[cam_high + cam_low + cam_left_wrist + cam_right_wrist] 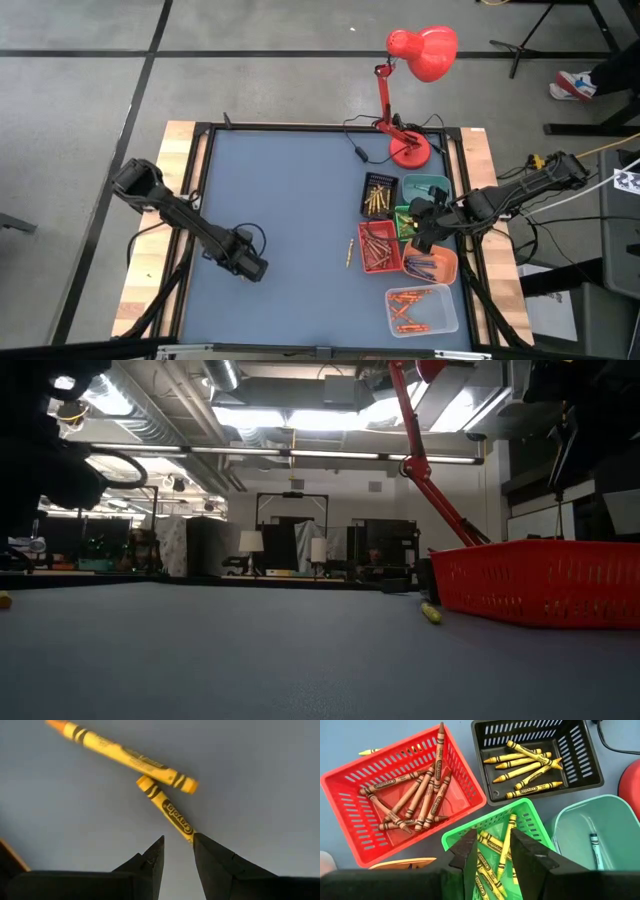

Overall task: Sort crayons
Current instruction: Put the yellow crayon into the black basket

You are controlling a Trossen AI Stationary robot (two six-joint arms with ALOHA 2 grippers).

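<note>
Two yellow crayons lie on the blue-grey table in the left wrist view, one farther off [125, 754] and one nearer [165, 810]. My left gripper [177, 851] is open right over the nearer crayon's near end; in the high view it hangs over the table's left half [250, 266]. My right gripper [492, 856] is open and empty above the green tray [532, 817], which holds yellow-green crayons [506, 842]. It also shows in the high view [420, 236]. Another yellow crayon [350, 251] lies on the table left of the red tray [378, 246]. My left gripper: the nearer yellow crayon's near end [187, 831] runs under the tip of one finger [210, 855]. I cannot tell whether the finger touches it. The crayon lies flat on the table.
At the table's right stand a black tray [580, 765] with yellow crayons, a red tray [350, 815] with brownish-red ones, a teal tray [580, 827] with one crayon, an orange tray [440, 266] and a clear tray [421, 308] of orange crayons. A red desk lamp [410, 150] stands at the far right.
</note>
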